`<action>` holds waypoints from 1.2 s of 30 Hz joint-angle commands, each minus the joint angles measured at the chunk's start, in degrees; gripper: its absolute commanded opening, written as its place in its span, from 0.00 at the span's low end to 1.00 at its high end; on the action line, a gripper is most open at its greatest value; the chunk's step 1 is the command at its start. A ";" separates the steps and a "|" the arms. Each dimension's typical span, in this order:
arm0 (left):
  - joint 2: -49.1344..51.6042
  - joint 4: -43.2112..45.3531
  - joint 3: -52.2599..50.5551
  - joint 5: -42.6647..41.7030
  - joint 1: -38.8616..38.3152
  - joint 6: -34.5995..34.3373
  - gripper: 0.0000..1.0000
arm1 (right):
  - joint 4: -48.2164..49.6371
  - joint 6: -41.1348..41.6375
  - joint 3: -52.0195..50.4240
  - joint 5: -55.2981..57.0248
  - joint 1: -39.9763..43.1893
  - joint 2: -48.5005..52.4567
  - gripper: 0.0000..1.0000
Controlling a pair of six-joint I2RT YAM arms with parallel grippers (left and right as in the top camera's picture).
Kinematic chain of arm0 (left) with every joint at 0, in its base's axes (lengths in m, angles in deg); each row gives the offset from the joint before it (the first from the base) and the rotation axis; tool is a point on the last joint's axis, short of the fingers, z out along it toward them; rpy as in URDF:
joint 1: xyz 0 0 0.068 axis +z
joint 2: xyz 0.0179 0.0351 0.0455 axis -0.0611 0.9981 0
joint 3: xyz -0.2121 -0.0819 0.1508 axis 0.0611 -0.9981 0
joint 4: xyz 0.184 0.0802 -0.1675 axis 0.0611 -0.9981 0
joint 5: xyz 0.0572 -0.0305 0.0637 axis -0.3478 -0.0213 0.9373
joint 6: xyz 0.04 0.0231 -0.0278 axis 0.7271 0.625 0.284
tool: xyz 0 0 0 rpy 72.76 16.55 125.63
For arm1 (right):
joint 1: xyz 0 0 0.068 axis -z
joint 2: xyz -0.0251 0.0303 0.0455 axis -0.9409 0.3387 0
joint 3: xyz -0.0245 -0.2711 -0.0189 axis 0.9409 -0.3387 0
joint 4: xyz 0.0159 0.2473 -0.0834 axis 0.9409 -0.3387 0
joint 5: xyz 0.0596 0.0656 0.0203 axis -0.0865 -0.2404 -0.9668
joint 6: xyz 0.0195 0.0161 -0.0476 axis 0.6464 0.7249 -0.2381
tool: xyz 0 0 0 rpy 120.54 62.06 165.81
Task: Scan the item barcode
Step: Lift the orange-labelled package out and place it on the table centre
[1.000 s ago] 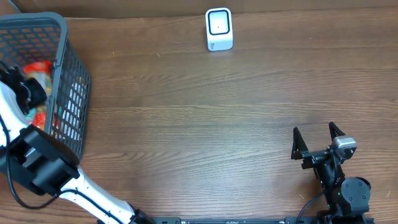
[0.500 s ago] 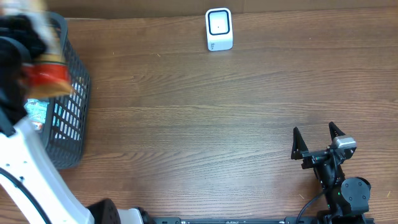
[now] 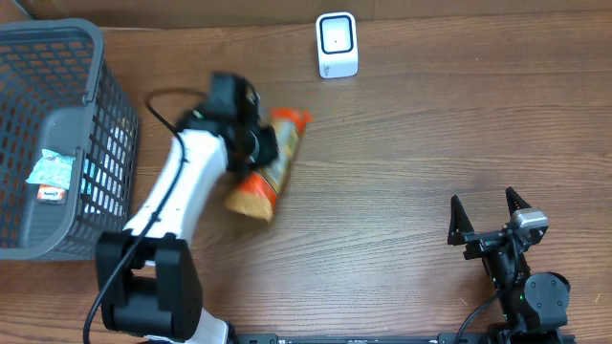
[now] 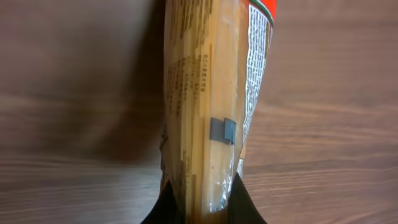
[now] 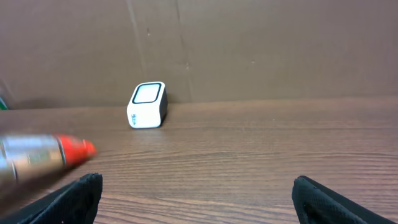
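Left gripper [image 3: 260, 148]: pressed together on the packet [image 3: 273, 172], pinching it across its width about midway along; the arm reaches in from the near left corner of the table [image 3: 411, 162]
Fingers [image 4: 163, 208]: black, one on each side of the packet, seen at the bottom of the left wrist view; the wrapper bulges slightly above the pinch
Packet: long clear bag with tan contents and a red-orange far end; the tan end points toward the near edge
Packet place: over the middle of the table, left of centre, held aslant with the red end toward the scanner [image 3: 337, 45]; it hangs clear above the wood
Packet detail: small grey patch [image 4: 222, 129] on the side facing the left wrist camera, fine print running down one edge
Scanner: small white box with a dark-framed window, standing at the far edge a little right of centre, well apart from the packet
Right gripper [image 3: 488, 227]: jaws spread wide, at the near right corner, well apart from both packet and scanner
Right wrist view: scanner ahead against brown cardboard [image 5: 261, 50], the packet's red end blurred at the left
Basket [image 3: 115, 105]: grey mesh, far left corner
Sachet [image 3: 50, 172]: small, white and blue, lying inside the basket
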 commanded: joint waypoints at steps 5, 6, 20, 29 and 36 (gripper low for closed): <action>-3.17 11.15 -11.34 -2.16 -2.60 -8.33 0.09 | 0.17 0.13 -0.59 0.11 0.11 -0.24 1.00; -3.17 11.30 -11.89 -2.16 -2.71 -8.31 0.29 | 0.17 0.13 -0.59 0.11 0.11 -0.24 1.00; -6.80 -15.98 28.41 5.60 7.41 1.66 0.94 | 0.17 0.13 -0.59 0.11 0.11 -0.24 1.00; -6.51 -24.98 48.65 20.09 34.42 -5.42 1.00 | 0.17 0.13 -0.59 0.11 0.11 -0.24 1.00; -1.44 -20.85 39.95 17.57 48.98 -4.22 0.93 | 0.17 0.13 -0.59 0.11 0.11 -0.24 1.00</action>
